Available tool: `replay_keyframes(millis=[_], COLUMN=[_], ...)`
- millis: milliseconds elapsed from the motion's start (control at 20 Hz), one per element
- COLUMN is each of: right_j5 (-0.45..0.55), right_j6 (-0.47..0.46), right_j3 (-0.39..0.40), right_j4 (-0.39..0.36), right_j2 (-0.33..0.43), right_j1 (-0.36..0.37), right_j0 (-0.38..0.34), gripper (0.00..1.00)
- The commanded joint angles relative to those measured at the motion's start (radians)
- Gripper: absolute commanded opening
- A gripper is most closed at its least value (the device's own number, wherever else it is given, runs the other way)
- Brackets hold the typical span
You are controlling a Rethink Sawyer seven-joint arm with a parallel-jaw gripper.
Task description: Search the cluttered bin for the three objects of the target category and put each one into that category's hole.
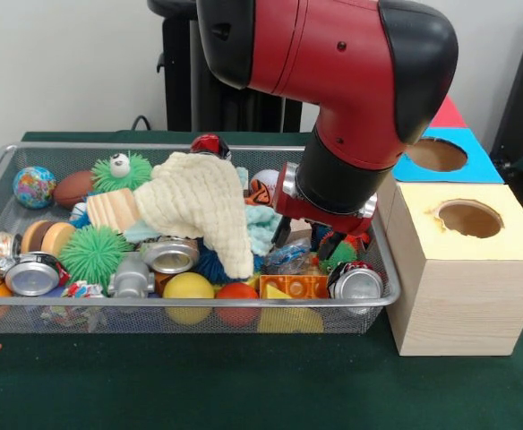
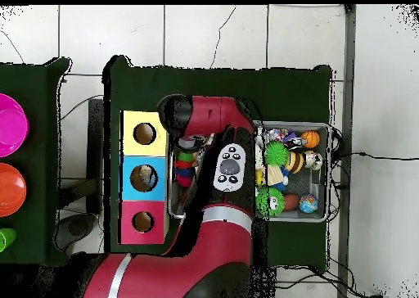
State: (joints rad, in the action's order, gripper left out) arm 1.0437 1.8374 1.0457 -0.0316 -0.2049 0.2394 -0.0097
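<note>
Arm (image 1: 333, 81) bends down from above into bin (image 1: 181, 305), wrist low over its end nearest boxes. Gripper (image 1: 320, 240) buried among clutter beside cream cloth (image 1: 199, 210); open wide. Crushed can (image 1: 355, 285) lies in bin corner just below gripper; another can (image 1: 33, 273) at opposite end. Blue box hole (image 1: 436, 154) behind yellow box (image 1: 463, 269), on table (image 1: 244, 385). Overhead, arm covers middle of bin (image 2: 327, 172).

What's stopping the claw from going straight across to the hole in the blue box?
The bin's wire side wall and the side of the blue box itself. The claw sits low among the toys at the bin's end beside the boxes, so it would have to rise over the rim. The hole of the blue-topped box looks uncovered.
</note>
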Motion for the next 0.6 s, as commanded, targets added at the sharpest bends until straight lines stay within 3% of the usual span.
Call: replay_keyframes(millis=[50, 300, 500, 600], right_j5=[0.132, 0.118, -0.038, -0.066], right_j6=[-0.009, 0.000, 0.034, 0.038], right_j3=[0.069, 0.076, 0.106, 0.128], right_j4=[-0.060, -0.066, -0.062, -0.062], right_j2=[0.050, 0.049, 0.063, 0.063], right_j1=[-0.044, -0.042, -0.048, -0.037], right_j0=[0.000, 0.004, -0.001, 0.001], gripper=[1.00, 1.00, 1.00, 1.00])
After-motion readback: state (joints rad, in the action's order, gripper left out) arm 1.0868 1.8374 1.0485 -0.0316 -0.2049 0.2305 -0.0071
